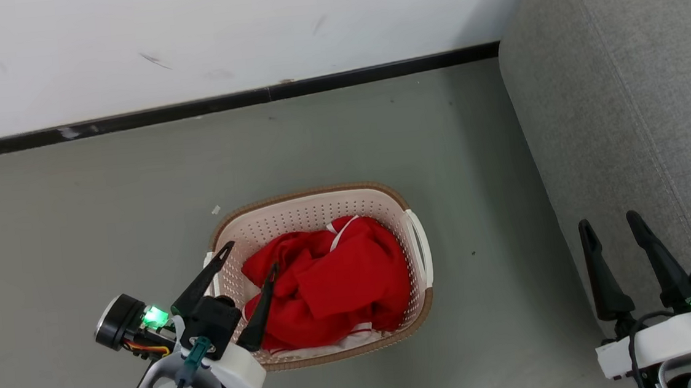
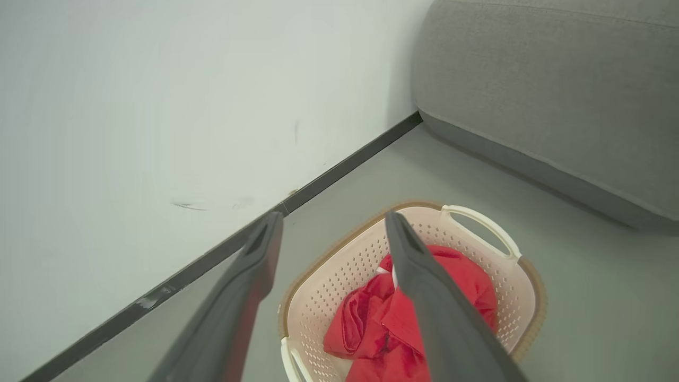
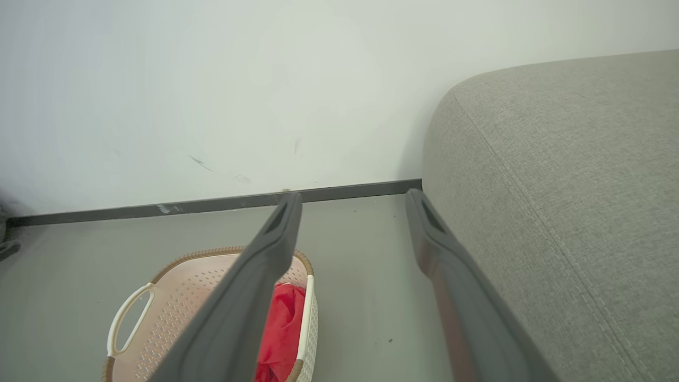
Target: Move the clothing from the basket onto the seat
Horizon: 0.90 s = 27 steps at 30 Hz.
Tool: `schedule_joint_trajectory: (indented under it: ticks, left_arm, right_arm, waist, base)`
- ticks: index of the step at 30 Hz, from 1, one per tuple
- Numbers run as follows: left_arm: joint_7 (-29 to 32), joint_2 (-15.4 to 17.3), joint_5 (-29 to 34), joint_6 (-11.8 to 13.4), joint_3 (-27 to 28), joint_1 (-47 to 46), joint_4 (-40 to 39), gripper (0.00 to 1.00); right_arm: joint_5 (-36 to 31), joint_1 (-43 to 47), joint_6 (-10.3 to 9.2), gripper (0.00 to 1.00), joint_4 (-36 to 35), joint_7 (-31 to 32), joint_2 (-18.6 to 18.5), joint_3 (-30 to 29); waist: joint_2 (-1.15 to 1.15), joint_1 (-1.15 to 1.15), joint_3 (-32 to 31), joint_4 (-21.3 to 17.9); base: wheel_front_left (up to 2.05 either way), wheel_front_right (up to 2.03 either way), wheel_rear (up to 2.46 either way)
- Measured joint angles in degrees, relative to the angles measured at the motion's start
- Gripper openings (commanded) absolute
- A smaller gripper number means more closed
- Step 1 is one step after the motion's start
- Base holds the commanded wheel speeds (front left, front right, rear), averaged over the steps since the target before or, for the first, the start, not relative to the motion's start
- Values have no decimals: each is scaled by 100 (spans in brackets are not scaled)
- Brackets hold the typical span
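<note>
The basket (image 1: 311,195) is a tub of cream plastic with rounded corners. Its walls are punched with rows of small holes, a brown woven-look rim runs round the top, and a white loop handle sits at each end. It stands on the smooth grey-green floor (image 1: 78,240), apart from the seat (image 1: 634,103). The clothing (image 1: 334,287) lies inside the basket as a crumpled heap of soft matt red cloth, with thin white edging showing at the top and along the near side. The seat, at the right, is a big block in coarse grey weave with a rounded corner and a stitched seam. Behind, a plain white wall (image 1: 185,34) with a few scuffs meets the floor at a black skirting (image 1: 251,96).

The left gripper (image 1: 250,257) hangs above the basket's left end, tilted to the right. Its two tapering dark fingers are spread wide with nothing between them, one tip over the left handle and the other over the red heap. The right gripper (image 1: 608,221) sits at the lower right in front of the seat's side, fingers pointing up, likewise spread and empty.
</note>
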Motion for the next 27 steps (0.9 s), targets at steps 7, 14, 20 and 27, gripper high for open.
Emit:
schedule_joint_trajectory:
  ticks: [7, 14, 20, 27]
  left_arm:
    - [67, 4, 241, -99, -210, -342, 304, 100]
    - [74, 7, 411, -151, -357, -688, 566, 100]
    - [74, 16, 614, -199, -508, -923, 768, 100]
    - [73, 124, 775, -249, -666, -1102, 1018, 100]
  right_arm:
    - [84, -238, 0, 100, -113, 0, 0, -46]
    - [197, -487, 0, 100, -222, 0, 0, -109]
    - [343, -686, 0, 100, -238, -18, 0, -142]
    - [396, -947, 0, 100, -248, -25, 1, -174]
  waist:
    - [0, 0, 482, -172]
    - [0, 0, 931, -366]
    - [0, 0, 1279, -555]
    - [0, 0, 1639, -795]
  base:
    - [0, 0, 0]
    - [0, 0, 0]
    - [0, 0, 0]
    - [0, 0, 0]
